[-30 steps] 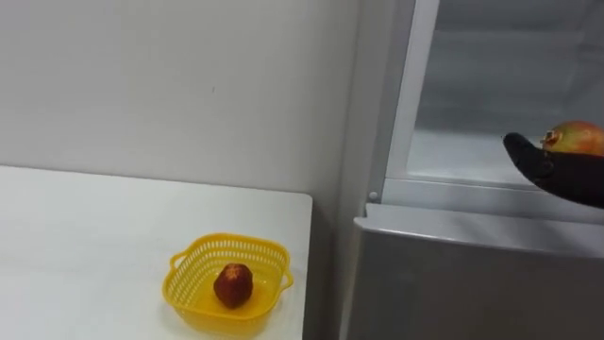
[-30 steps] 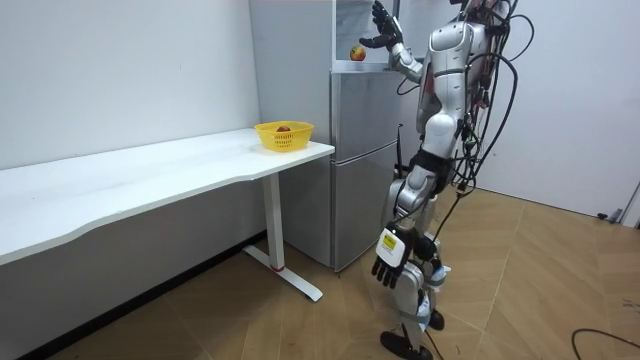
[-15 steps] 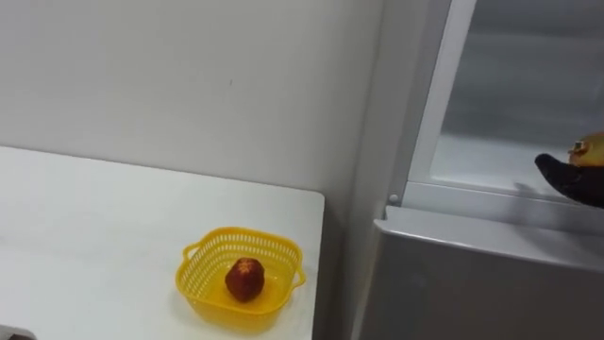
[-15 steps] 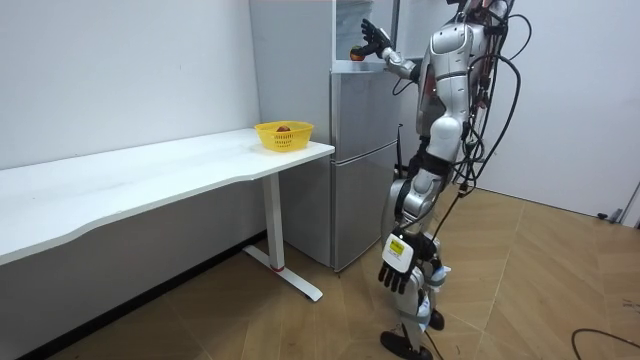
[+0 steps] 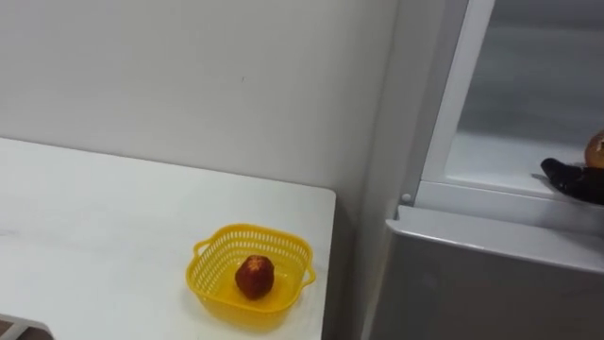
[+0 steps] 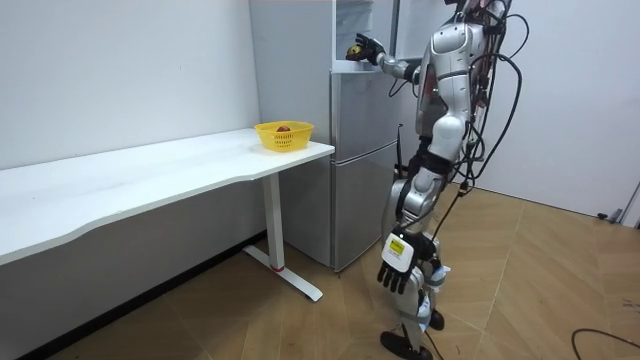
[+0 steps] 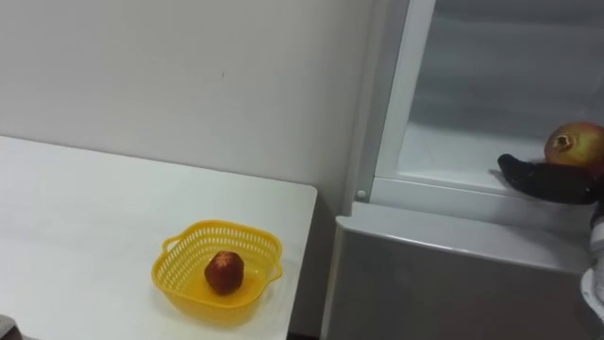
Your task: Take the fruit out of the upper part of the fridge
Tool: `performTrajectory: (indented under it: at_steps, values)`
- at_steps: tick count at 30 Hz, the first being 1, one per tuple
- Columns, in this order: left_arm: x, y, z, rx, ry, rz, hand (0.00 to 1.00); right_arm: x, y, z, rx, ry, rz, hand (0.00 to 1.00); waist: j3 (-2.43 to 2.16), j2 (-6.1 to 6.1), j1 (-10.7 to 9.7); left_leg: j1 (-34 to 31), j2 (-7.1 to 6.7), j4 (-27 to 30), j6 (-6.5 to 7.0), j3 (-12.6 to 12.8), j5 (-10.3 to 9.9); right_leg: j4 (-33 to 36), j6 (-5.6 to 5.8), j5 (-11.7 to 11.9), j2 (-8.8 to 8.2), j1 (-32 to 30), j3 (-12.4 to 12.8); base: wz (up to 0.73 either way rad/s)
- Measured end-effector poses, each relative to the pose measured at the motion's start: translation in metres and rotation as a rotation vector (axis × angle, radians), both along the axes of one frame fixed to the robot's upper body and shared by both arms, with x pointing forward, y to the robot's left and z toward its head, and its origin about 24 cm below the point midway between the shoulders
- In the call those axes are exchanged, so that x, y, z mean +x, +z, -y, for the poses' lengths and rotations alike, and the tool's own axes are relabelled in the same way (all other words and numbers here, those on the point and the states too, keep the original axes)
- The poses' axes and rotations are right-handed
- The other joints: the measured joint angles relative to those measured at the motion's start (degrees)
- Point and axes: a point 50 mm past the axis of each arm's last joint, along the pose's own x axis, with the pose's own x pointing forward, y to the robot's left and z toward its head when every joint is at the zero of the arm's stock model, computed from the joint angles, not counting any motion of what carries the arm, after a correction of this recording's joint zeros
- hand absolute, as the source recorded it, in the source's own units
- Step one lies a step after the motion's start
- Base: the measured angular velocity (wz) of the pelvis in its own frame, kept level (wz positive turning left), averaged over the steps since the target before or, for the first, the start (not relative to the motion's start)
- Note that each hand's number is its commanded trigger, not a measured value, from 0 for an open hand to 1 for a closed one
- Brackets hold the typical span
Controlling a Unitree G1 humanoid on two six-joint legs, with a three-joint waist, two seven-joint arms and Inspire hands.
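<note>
Right robot hand [image 7: 552, 180] has drawn beside the fruit [image 7: 576, 144] in the fridge [image 7: 453, 283].

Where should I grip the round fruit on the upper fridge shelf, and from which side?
Grip the fruit across its widest middle, coming from the open front of the upper compartment. It is round and sits near the shelf's front edge, and walls close the other sides. The right hand lies just before it.

yellow basket [image 5: 251, 228] with a red fruit [image 5: 255, 276] on white table [image 5: 94, 217]
</note>
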Motion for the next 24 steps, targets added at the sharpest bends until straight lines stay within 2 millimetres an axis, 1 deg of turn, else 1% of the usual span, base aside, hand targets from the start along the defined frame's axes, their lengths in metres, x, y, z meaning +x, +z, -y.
performTrajectory:
  at_steps: [2, 5, 9, 14, 18, 24]
  values:
    - [-0.002, 0.000, -0.001, 0.004, 0.005, -0.009, 0.00, 0.000, -0.002, 0.001, 0.014, 0.014, -0.011, 0.00, -0.19, -0.30, 0.08, -0.04, 0.01, 0.04, -0.01, 0.01, 0.01, -0.01, 0.00, 0.00, 0.00, -0.03, 0.00, 0.00]
    - [-0.003, 0.000, -0.001, 0.004, 0.008, -0.012, 0.00, 0.001, -0.004, 0.002, 0.017, 0.019, -0.028, 0.00, -0.25, -0.56, 0.13, -0.03, -0.01, 0.09, -0.01, 0.01, 0.01, -0.01, 0.00, 0.00, -0.01, -0.02, 0.00, 0.00]
    - [-0.006, 0.001, -0.002, 0.009, 0.021, -0.014, 0.00, 0.001, -0.005, 0.002, 0.021, 0.034, -0.036, 0.00, -0.21, -0.59, 0.41, -0.24, -0.02, 0.12, 0.00, 0.04, 0.01, 0.00, 0.00, 0.00, -0.05, -0.02, -0.09, 0.00]
    - [-0.012, 0.001, -0.003, 0.012, 0.031, -0.037, 0.00, 0.000, -0.007, 0.009, 0.011, 0.030, -0.066, 0.00, -0.09, -0.47, 0.84, -0.41, -0.10, 0.32, 0.01, 0.03, 0.02, -0.06, 0.00, 0.00, -0.13, -0.02, -0.18, 0.00]
    - [-0.014, 0.001, -0.003, 0.012, 0.033, -0.044, 0.00, 0.004, -0.009, 0.012, 0.020, 0.033, -0.088, 0.00, 0.03, -0.60, 0.82, -0.46, -0.15, 0.91, 0.01, 0.02, 0.02, -0.11, 0.01, -0.01, -0.21, 0.00, -0.38, 0.00]
    - [-0.018, 0.002, -0.003, 0.018, 0.041, -0.068, 0.00, 0.008, -0.011, 0.016, 0.036, 0.047, -0.120, 0.00, 0.04, -0.61, 0.55, -0.54, -0.11, 1.30, 0.01, -0.03, 0.02, -0.04, 0.00, -0.01, -0.27, 0.35, -0.96, 0.04]
